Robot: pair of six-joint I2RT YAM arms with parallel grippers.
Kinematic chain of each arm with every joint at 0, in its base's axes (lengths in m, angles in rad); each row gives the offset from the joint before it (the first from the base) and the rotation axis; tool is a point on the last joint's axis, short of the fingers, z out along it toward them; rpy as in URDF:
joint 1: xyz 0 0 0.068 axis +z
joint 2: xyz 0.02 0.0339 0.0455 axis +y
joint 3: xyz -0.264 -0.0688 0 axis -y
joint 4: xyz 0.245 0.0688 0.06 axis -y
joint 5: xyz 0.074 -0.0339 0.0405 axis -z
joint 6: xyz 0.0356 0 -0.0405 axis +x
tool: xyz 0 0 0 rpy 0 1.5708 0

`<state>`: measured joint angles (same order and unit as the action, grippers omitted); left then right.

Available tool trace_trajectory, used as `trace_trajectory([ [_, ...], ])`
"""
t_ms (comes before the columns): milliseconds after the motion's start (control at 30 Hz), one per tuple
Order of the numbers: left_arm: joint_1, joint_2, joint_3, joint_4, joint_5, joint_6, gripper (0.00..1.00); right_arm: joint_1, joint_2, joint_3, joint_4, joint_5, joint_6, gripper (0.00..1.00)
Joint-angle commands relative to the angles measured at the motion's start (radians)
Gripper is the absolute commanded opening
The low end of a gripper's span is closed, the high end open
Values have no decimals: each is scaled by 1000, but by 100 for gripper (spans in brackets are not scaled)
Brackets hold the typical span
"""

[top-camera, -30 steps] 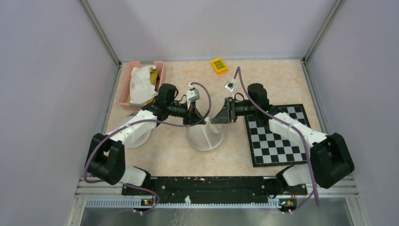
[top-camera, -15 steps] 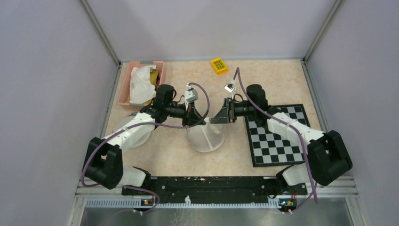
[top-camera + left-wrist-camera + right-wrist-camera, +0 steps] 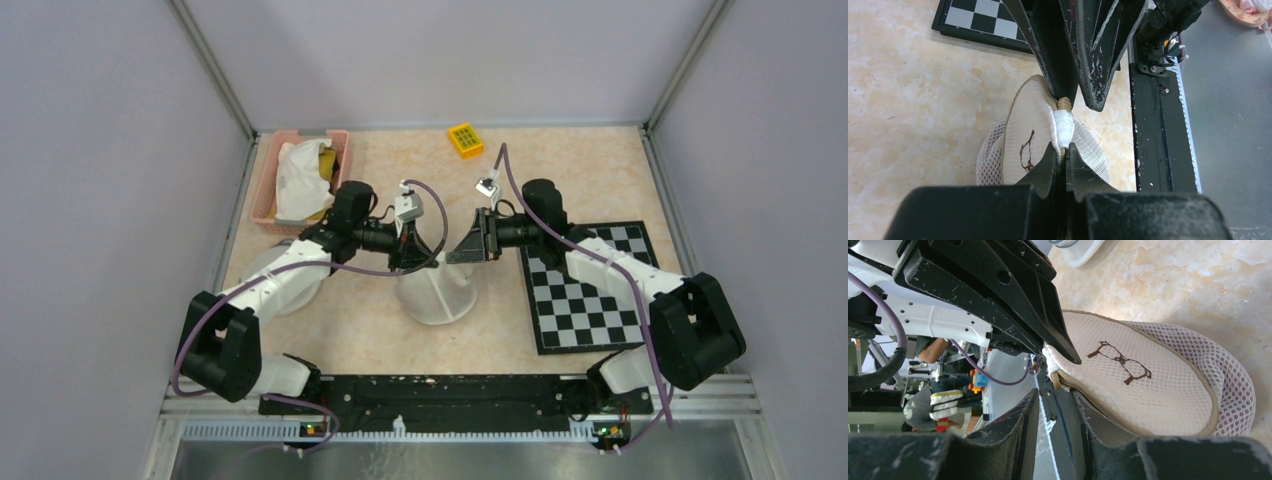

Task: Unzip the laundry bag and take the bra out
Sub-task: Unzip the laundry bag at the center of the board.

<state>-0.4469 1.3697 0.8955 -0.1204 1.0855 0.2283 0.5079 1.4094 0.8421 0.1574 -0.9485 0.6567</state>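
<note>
The laundry bag [image 3: 437, 290] is a white mesh dome with a tan zipper, standing mid-table between my two arms. My left gripper [image 3: 1064, 149] is shut on the white fabric tab [image 3: 1063, 125] at the bag's top edge, holding it up. Facing it from the right, my right gripper [image 3: 1055, 395] is open. The tan zipper pull [image 3: 1055, 380] sits just beyond its fingertips, not between them. In the top view the left gripper [image 3: 428, 256] and right gripper [image 3: 452, 256] nearly meet above the bag. The zipper looks closed, and the bra is hidden.
A pink basket [image 3: 340, 145] with white cloth stands at the back left. A small yellow block [image 3: 465, 139] lies at the back centre. A checkerboard [image 3: 590, 285] lies under the right arm. A white round mesh item [image 3: 290, 285] lies under the left arm.
The right gripper's jaws have narrowed a little by the zipper pull. Both arms have barely moved, and the left gripper keeps its hold on the tab.
</note>
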Motion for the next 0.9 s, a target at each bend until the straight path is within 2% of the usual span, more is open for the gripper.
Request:
trace_trajectory([
  [0, -30, -7, 32, -14, 46, 40, 0, 1, 11, 24, 57, 4, 5, 28],
  [533, -71, 19, 81, -86, 33, 120, 0, 18, 50, 37, 23, 35, 4, 28],
  [867, -75, 14, 87, -116, 126, 176, 0, 18, 76, 22, 34, 37, 32, 35],
])
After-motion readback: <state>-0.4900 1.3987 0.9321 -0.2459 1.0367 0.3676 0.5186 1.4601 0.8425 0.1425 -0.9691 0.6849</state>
